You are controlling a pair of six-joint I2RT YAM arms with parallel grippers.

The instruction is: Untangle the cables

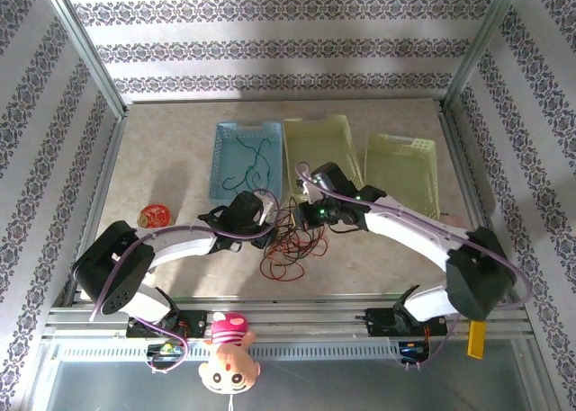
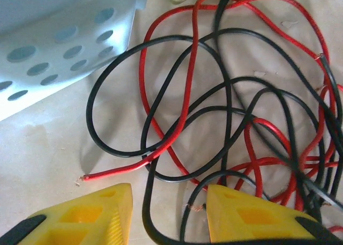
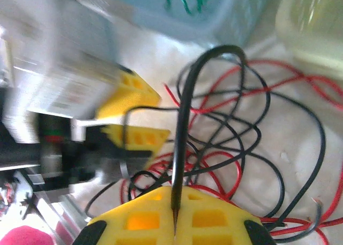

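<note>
Right gripper (image 3: pixel 174 226) pinches black cable (image 3: pixel 185 121), left gripper (image 2: pixel 169 208) parted

Beige mottled tabletop (image 1: pixel 171 159) carries a blue perforated plastic basket (image 1: pixel 220 164), two pale yellow plastic baskets (image 1: pixel 324 150), a round red disc (image 1: pixel 156 216) and tangled red and black cables (image 1: pixel 286 251).

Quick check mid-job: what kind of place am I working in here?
Likely a staged robot test booth: aluminium frame rail, wallpapered backdrop walls, plastic baskets on a tabletop.

Walls (image 1: pixel 270 42): white wallpaper, horizontal bands of dark floral pattern. Silver metal posts (image 1: pixel 86 51) at corners. Worktop (image 1: pixel 171 168) beige, mottled, unevenly lit. Metal rail (image 1: pixel 297 319) along near edge.
</note>
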